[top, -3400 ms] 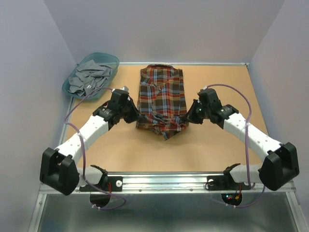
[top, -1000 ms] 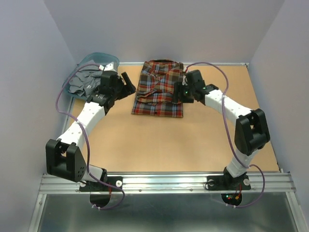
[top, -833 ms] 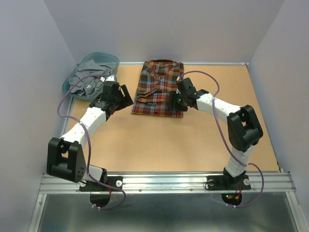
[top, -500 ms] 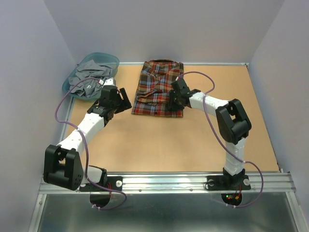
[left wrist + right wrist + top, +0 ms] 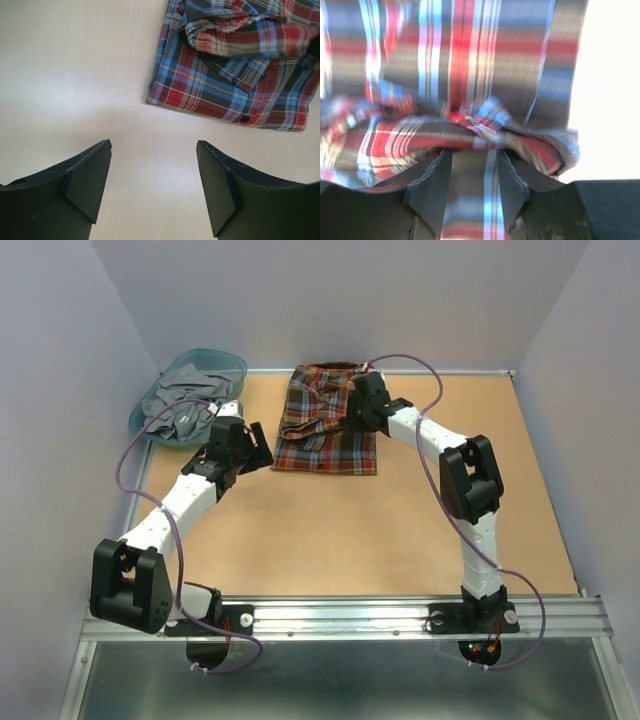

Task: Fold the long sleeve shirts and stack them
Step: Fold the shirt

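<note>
The gripper's (image 5: pixel 154 145) two dark fingers (image 5: pixel 87 182) stand wide apart at the bottom edge, with nothing between them, above the pale table (image 5: pixel 70 70). A folded plaid shirt (image 5: pixel 225 75) lies flat at the upper right, its near corner just beyond the fingertips. A buttoned cuff (image 5: pixel 245 75) rests on top.

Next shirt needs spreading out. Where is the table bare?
The table is bare across the stretch between the plaid shirt and its near edge, and along the right side. It is crowded far left: the basket and the open left gripper. The shirt is at the far middle, by the right gripper.
</note>
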You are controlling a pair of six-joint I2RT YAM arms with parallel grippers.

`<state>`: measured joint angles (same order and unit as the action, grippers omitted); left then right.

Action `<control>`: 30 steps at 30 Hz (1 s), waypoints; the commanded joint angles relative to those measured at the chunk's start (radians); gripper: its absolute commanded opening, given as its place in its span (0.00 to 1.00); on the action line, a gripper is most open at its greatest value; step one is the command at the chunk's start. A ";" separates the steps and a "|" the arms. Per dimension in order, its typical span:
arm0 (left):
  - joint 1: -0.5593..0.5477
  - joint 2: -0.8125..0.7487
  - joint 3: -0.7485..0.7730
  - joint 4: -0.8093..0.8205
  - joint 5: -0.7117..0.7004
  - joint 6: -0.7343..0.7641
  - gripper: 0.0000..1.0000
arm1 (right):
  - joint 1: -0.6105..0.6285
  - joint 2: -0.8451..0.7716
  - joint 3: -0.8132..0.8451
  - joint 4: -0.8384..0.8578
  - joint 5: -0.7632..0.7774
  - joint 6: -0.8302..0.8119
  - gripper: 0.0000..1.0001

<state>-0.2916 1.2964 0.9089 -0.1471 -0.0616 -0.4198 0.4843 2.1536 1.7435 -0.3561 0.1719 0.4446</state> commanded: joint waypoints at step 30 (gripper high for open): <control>-0.155 0.616 0.482 0.104 0.026 0.029 0.53 | -0.141 -0.429 -0.364 0.034 -0.155 0.032 0.71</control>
<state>-0.4435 1.8980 1.3098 -0.0711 -0.0643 -0.3870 0.3408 1.7828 1.4803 -0.3374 0.0315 0.4545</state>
